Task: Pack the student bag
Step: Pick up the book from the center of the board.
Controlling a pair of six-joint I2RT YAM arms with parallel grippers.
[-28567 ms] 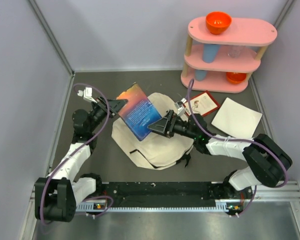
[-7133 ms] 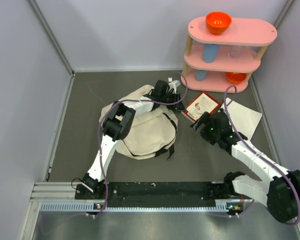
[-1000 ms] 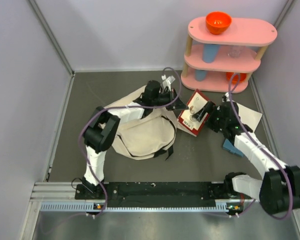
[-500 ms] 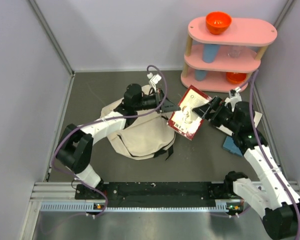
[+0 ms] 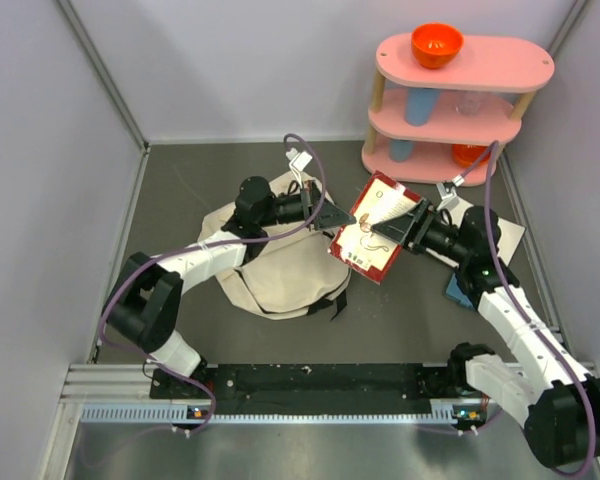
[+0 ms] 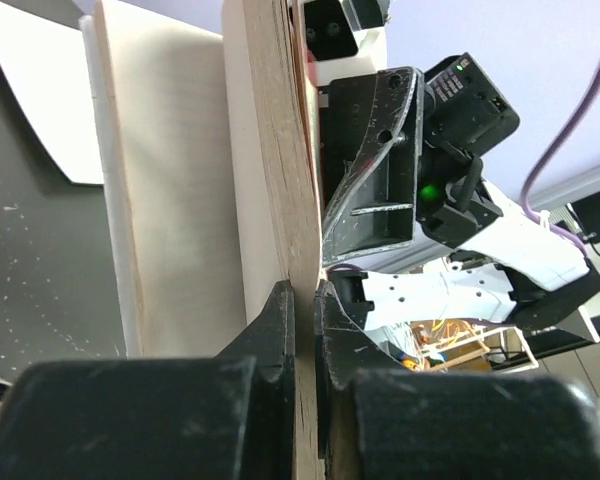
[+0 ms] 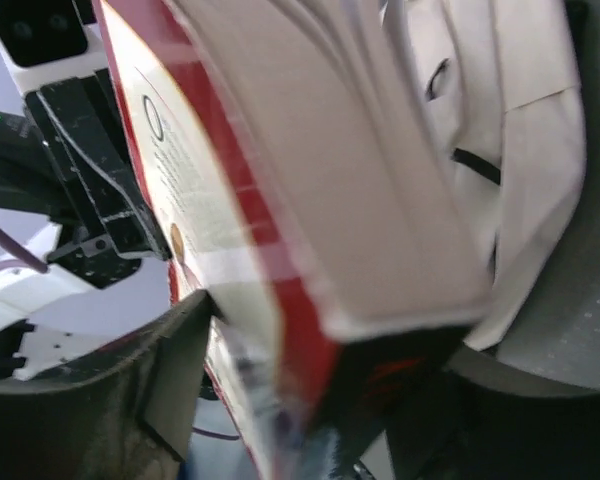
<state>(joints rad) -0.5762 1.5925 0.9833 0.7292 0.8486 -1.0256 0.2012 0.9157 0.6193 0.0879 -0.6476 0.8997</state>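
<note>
The student bag (image 5: 272, 272), a beige canvas backpack with black straps, lies on the dark table left of centre. A red-and-white book (image 5: 370, 232) hangs tilted in the air just right of the bag, held from the left side. My left gripper (image 5: 332, 215) is shut on the book's left edge; in the left wrist view its black fingers (image 6: 280, 330) pinch the book (image 6: 265, 150). My right gripper (image 5: 406, 226) is closing on the book's right side. In the right wrist view the book (image 7: 280, 200) fills the space between the jaws, with the bag (image 7: 525, 150) behind it.
A pink three-tier shelf (image 5: 460, 100) stands at the back right with an orange bowl (image 5: 437, 43) on top and blue cups (image 5: 420, 105) below. A white sheet (image 5: 500, 240) and a small blue item (image 5: 458, 292) lie under the right arm. Grey walls close in on the left and right.
The book has risen off the table and shifted left toward the bag, tilting up. The left gripper has drawn back left with it and the right arm has followed.
</note>
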